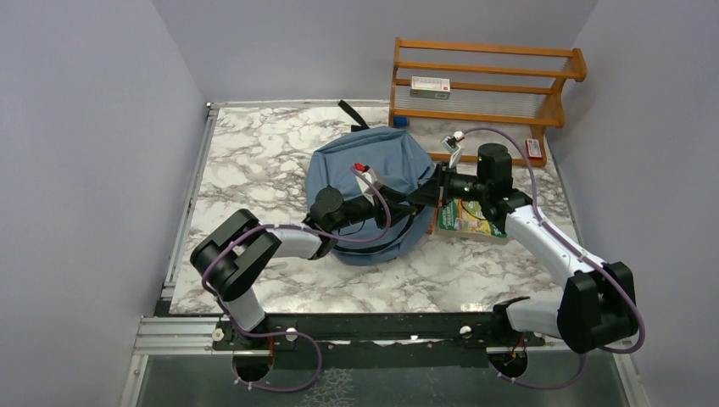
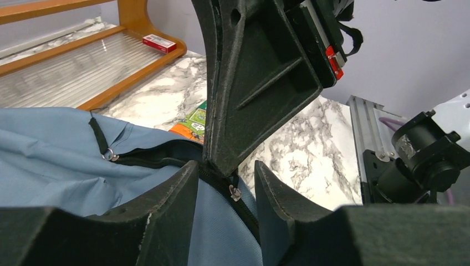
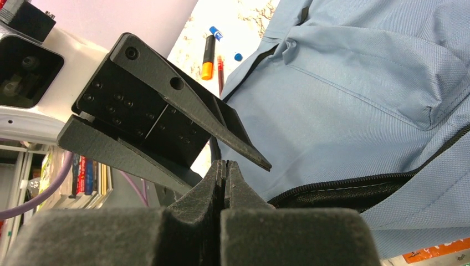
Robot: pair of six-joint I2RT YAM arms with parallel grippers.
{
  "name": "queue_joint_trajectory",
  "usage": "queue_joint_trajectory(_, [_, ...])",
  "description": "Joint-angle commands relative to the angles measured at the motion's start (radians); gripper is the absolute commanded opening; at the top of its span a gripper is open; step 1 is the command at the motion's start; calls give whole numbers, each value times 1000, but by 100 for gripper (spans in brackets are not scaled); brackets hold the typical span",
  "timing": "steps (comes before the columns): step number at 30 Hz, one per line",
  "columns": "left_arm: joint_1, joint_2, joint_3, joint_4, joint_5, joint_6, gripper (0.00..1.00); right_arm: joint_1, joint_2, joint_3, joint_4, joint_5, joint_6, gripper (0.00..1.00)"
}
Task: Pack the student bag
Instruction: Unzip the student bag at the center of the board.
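The student bag point(image 1: 373, 170), dusty blue with a dark zipper, lies mid-table. It also shows in the left wrist view point(image 2: 61, 166) and the right wrist view point(image 3: 360, 83). My left gripper point(image 1: 405, 203) is open at the bag's right side. Its fingers point(image 2: 224, 185) straddle the zipper line and a small metal slider point(image 2: 235, 192) without touching it. My right gripper point(image 1: 431, 193) meets it from the right. Its fingers point(image 3: 224, 166) are pressed together on a thin black pull cord point(image 3: 213, 148) at the zipper. The zipper is partly open point(image 3: 343, 191).
A green-covered book point(image 1: 466, 219) lies under my right arm beside the bag. A wooden rack point(image 1: 487, 85) stands at the back right with a small box point(image 1: 430, 85) on it. A red box point(image 1: 533, 147) lies on its base. Pens point(image 3: 208, 55) lie past the bag.
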Motion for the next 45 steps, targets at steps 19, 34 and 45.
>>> queue_joint_trajectory(19, [-6,103,54,182,81,-130,24,4,-35,-13,61,-36,20,1])
queue_joint_trajectory(34, [-6,137,71,205,103,-169,0,4,-74,-22,37,29,16,2])
queue_joint_trajectory(45, [-4,127,57,199,105,-158,0,3,-229,-9,-165,544,80,50])
